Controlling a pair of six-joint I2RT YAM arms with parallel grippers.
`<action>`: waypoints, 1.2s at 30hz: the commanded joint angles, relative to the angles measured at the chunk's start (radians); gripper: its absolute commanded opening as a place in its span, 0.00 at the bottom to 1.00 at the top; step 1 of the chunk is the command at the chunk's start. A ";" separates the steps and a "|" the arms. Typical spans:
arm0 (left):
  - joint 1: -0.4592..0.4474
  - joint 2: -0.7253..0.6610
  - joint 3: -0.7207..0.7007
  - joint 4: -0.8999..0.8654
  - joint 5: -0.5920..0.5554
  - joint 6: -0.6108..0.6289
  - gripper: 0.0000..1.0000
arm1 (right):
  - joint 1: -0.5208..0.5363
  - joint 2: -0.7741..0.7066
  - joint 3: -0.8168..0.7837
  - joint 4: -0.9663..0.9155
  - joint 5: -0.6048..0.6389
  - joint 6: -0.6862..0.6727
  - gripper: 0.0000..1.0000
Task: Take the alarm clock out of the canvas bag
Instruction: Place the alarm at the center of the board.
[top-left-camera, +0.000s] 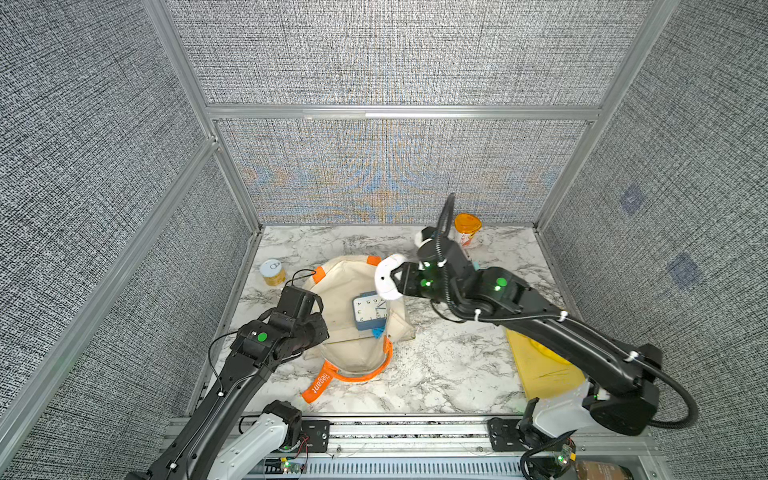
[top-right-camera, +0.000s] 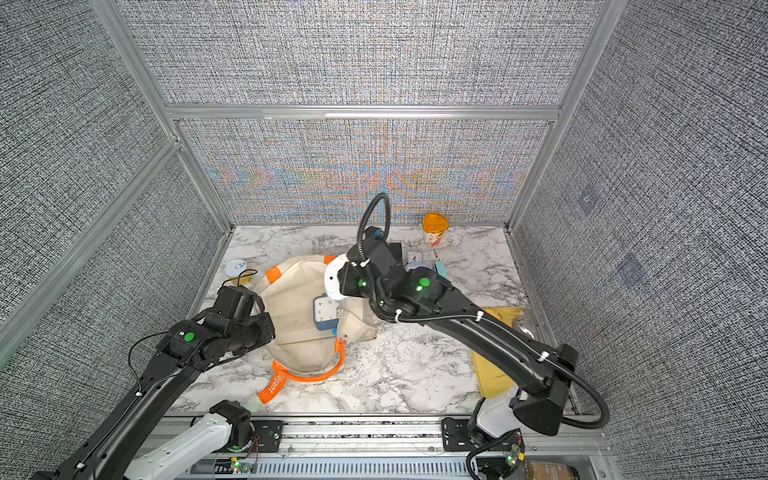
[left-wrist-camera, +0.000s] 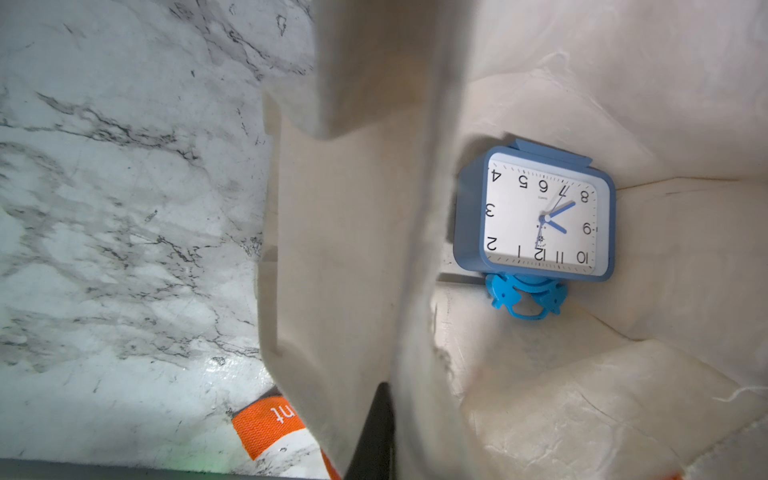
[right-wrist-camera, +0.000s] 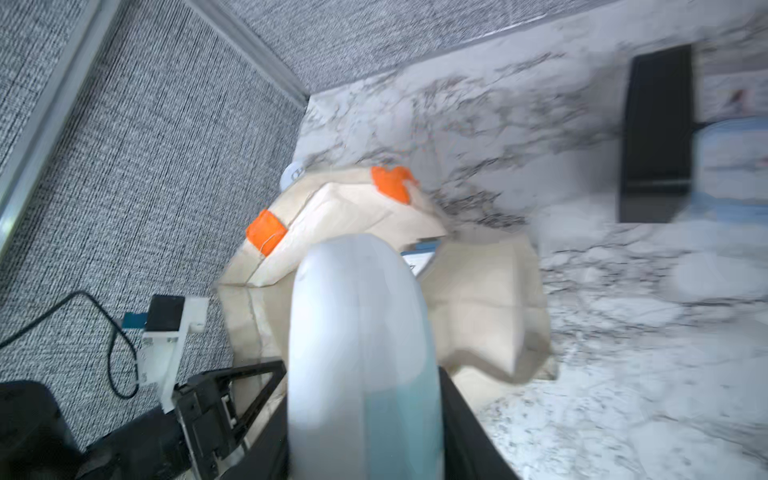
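Note:
The cream canvas bag (top-left-camera: 340, 286) (top-right-camera: 291, 299) lies on the marble table with its mouth held open, orange handle at the front. Inside lies a blue rectangular alarm clock (top-left-camera: 368, 311) (left-wrist-camera: 536, 216), white dial up, with a small blue plastic piece (left-wrist-camera: 525, 297) against its edge. My left gripper (left-wrist-camera: 386, 390) is shut on the bag's left wall (left-wrist-camera: 345, 249). My right gripper (top-left-camera: 392, 282) (right-wrist-camera: 361, 374) hovers above the bag's far right rim, shut on a thick white round thing (top-left-camera: 388, 278) (right-wrist-camera: 357, 332) with a pale teal side. That thing hides most of the blue clock in the right wrist view.
A yellow can (top-left-camera: 272, 272) stands left of the bag. An orange-lidded cup (top-left-camera: 467, 228) is at the back right. A small white clock (top-right-camera: 414, 256) and a black block (top-right-camera: 395, 251) sit behind my right arm. A yellow sheet (top-left-camera: 540, 365) lies at the right. Grey walls enclose three sides.

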 joint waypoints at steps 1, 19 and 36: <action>0.001 0.006 0.006 0.043 -0.004 0.015 0.00 | -0.054 -0.071 -0.044 -0.148 0.059 -0.040 0.43; 0.001 0.022 0.046 0.246 -0.030 0.218 0.00 | -0.655 -0.203 -0.371 -0.177 -0.542 0.246 0.43; 0.000 -0.056 0.083 0.495 -0.054 0.543 0.81 | -0.777 -0.100 -0.346 -0.134 -0.736 0.246 0.43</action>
